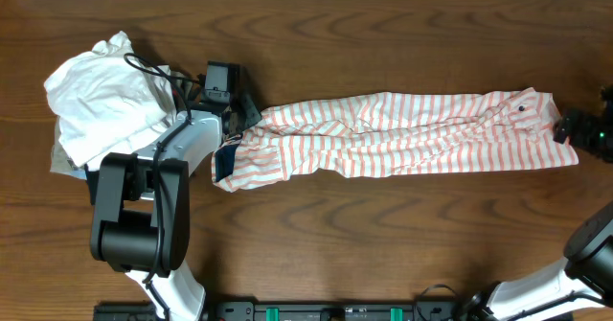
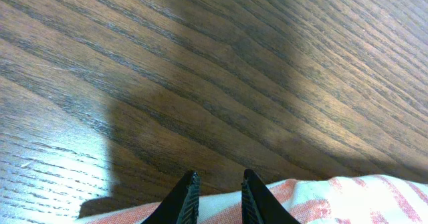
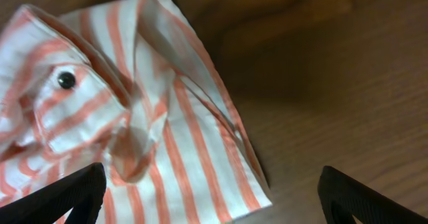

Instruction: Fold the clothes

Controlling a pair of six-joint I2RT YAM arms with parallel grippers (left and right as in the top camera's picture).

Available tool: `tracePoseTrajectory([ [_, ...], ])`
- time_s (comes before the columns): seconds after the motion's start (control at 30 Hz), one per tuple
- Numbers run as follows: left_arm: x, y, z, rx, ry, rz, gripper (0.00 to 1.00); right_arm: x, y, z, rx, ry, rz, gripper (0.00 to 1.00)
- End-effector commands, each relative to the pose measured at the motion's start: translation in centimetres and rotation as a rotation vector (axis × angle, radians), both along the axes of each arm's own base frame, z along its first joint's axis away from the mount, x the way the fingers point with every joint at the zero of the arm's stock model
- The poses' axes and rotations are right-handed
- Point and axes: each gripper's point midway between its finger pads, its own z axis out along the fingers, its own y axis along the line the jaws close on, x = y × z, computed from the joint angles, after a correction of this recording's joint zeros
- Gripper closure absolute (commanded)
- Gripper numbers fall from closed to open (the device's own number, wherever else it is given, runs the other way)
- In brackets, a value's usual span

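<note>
The white shirt with salmon-orange stripes (image 1: 402, 134) lies stretched in a long band across the table, its dark blue label patch (image 1: 224, 164) at the left end. My left gripper (image 1: 247, 113) is at the shirt's upper left end. In the left wrist view its fingers (image 2: 220, 177) are close together with the shirt's edge (image 2: 348, 197) between them. My right gripper (image 1: 567, 129) is at the shirt's right end. In the right wrist view its fingers (image 3: 212, 184) are wide open over a corner of the shirt (image 3: 154, 137) that has a dark button (image 3: 66, 80).
A crumpled plain white garment (image 1: 101, 101) lies at the far left, beside the left arm, with a bit of beige cloth (image 1: 65, 163) under its lower edge. Bare wooden table (image 1: 383, 244) surrounds the shirt.
</note>
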Motion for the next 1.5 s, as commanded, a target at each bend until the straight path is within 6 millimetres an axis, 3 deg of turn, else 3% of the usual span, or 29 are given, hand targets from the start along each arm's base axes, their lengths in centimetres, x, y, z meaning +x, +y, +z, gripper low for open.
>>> tracePoseTrajectory([
  [0.0, -0.6, 0.4, -1.0, 0.023, 0.028, -0.009, 0.77, -0.3, 0.5, -1.9, 0.047, 0.028, 0.023, 0.01],
  [0.3, -1.1, 0.4, -1.3, 0.026, 0.052, -0.009, 0.77, -0.7, 3.2, -7.6, 0.242, 0.092, 0.041, 0.01],
  [0.5, -1.1, 0.5, -1.3, 0.027, 0.053, -0.009, 0.77, 0.6, 5.9, -9.1, 0.377, 0.043, 0.095, 0.01],
  [0.97, -1.1, 0.5, -1.3, 0.027, 0.054, -0.009, 0.77, 2.6, 9.2, -8.9, 0.428, 0.004, 0.181, 0.01],
  [1.33, -1.3, 0.5, -1.4, 0.028, 0.061, -0.009, 0.77, 3.7, 9.0, -8.6, 0.449, -0.026, 0.109, 0.01],
  [1.47, -1.3, 0.5, -1.4, 0.028, 0.061, -0.009, 0.77, 3.9, 9.1, -8.6, 0.448, -0.030, 0.110, 0.11],
])
